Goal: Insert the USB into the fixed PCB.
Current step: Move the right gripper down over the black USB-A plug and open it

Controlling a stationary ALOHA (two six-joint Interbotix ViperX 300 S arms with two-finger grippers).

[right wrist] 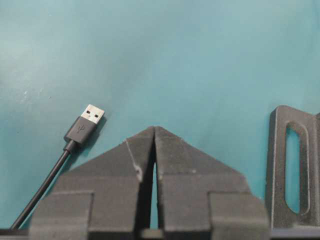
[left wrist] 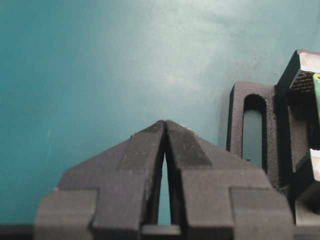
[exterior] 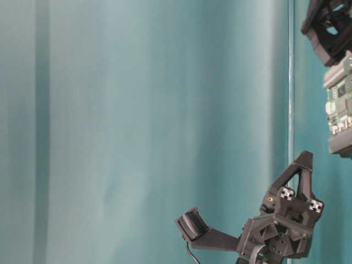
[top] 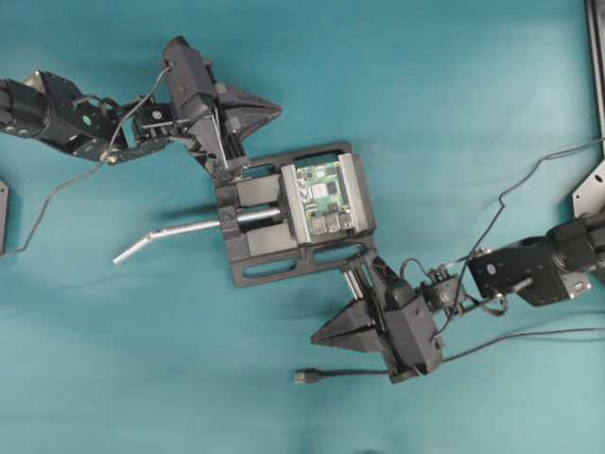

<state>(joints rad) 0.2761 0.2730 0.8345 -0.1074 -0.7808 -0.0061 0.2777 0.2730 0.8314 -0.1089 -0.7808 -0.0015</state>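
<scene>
USB (top: 305, 376) loose on tabletop (top: 454, 113) | PCB (top: 323, 197) in vise (top: 255, 248) | left gripper (top: 276, 109) fingers together, empty | right gripper (top: 318, 338) fingers together, empty

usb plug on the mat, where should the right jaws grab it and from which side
Probably the black plug body of the USB, just behind the silver tip, pinched across its width from above. It lies flat on the mat, clear of the vise, with the cable trailing behind, so the tip stays free for the PCB. The right gripper is shut and needs opening.
</scene>
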